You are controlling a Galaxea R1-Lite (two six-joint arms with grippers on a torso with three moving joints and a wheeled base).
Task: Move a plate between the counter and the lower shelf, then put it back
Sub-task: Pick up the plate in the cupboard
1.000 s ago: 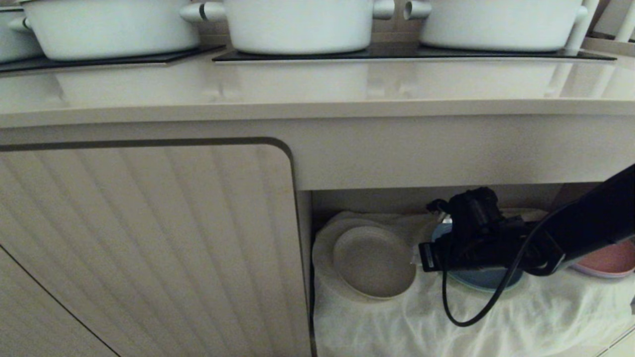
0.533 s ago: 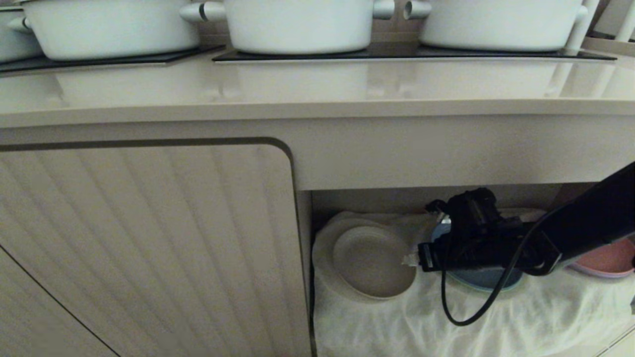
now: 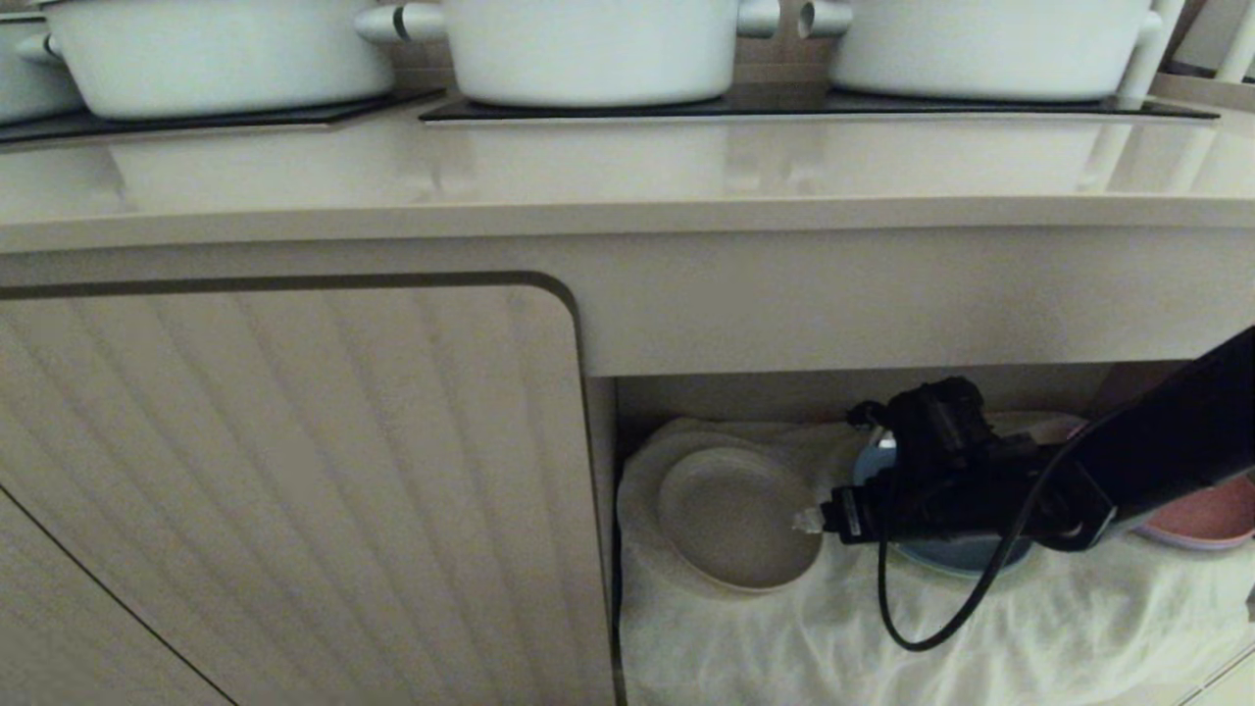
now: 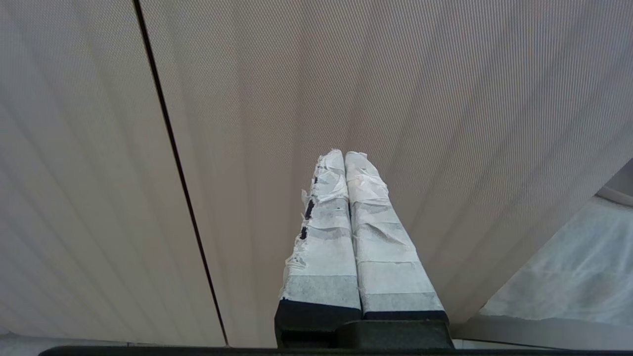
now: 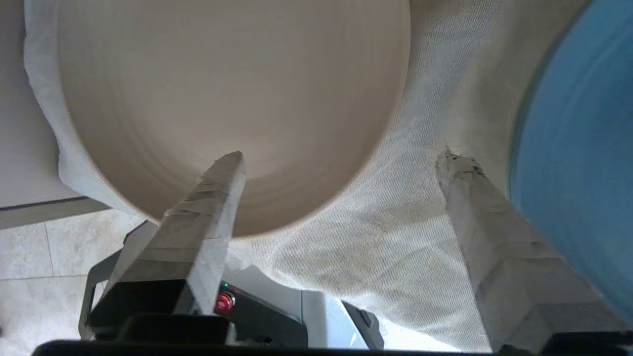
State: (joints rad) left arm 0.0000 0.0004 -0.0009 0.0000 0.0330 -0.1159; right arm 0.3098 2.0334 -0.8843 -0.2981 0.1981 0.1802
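My right jaws stand wide apart with nothing between them; one taped finger lies over the near rim of the plate, the other over the cloth beside it, and neither presses on it as far as I can see. From the head view these jaws sit just at the plate's right edge, the arm reaching in from the right across a blue plate, with a pink plate further right. The plate lies flat on the cloth floor of the lower shelf, at its left end next to the ribbed cabinet door. My left jaws are pressed together, empty, parked facing that door, out of the work.

Above, the worktop carries four white pots on black hob panels and no plate. I judge the plate is set down in the shelf and let go. What is left depends on where it began, which I cannot tell: either the return to the worktop remains, or this is the put-back and only pulling my arm out remains
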